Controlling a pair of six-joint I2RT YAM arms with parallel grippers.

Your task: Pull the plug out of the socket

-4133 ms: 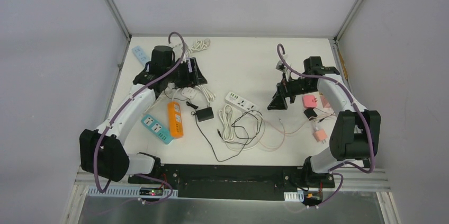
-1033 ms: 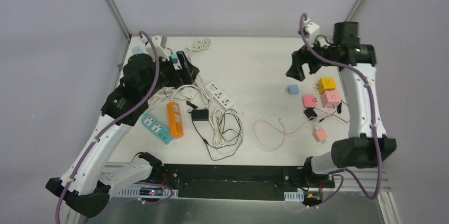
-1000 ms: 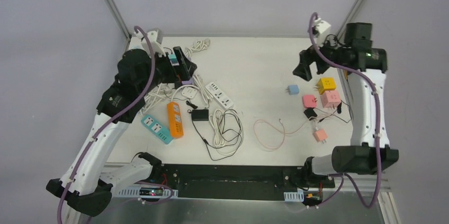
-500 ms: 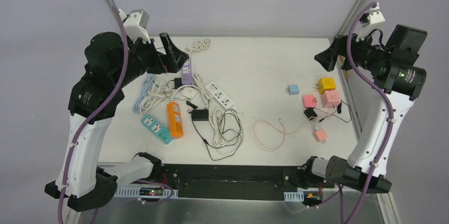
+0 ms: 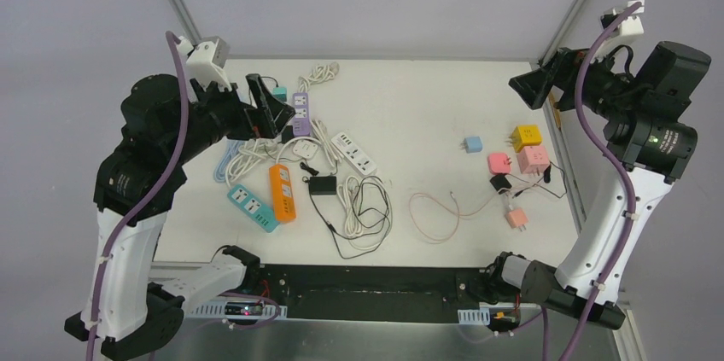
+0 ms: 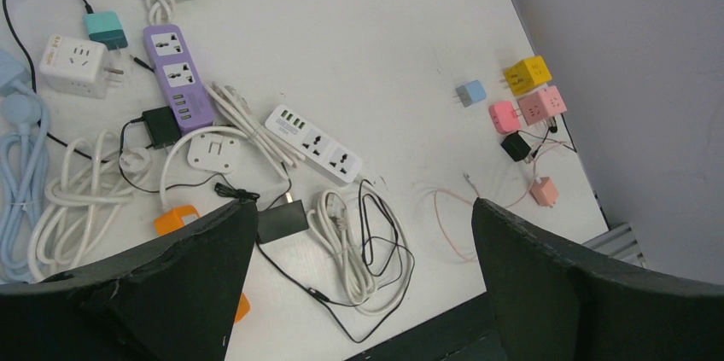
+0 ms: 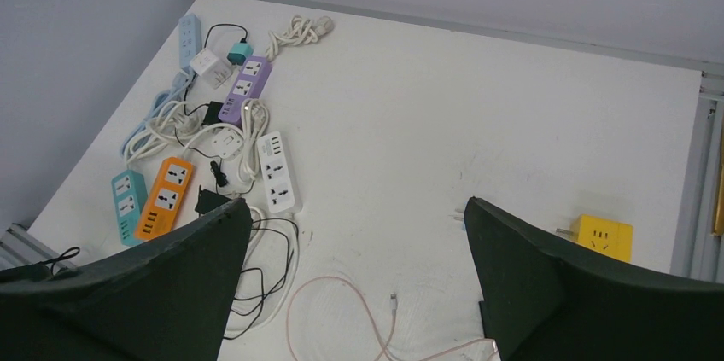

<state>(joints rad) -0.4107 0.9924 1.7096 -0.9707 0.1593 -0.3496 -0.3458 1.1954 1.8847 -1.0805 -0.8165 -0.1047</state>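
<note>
A purple power strip [image 5: 300, 113] lies at the back left among white cords; it also shows in the left wrist view [image 6: 175, 75]. A black plug [image 6: 160, 127] sits against its near end. A teal plug [image 6: 105, 30] lies beside a white cube socket [image 6: 75, 65]. My left gripper [image 5: 271, 109] hangs high above this pile, open and empty, its jaws wide apart in its wrist view [image 6: 359, 207]. My right gripper [image 5: 534, 86] is raised at the far right edge, open and empty [image 7: 356, 203].
A white strip [image 5: 354, 149], an orange strip [image 5: 283, 192], a teal strip [image 5: 252, 207] and a black adapter [image 5: 324, 184] with coiled cords lie centre left. A blue cube [image 5: 472, 145], a yellow cube [image 5: 526, 136], pink cubes [image 5: 534, 158] and a pink cable [image 5: 435, 212] lie at the right.
Both arms have risen away from the table. The left gripper lifted off the purple strip area. The right gripper pulled up and out to the far right edge.
</note>
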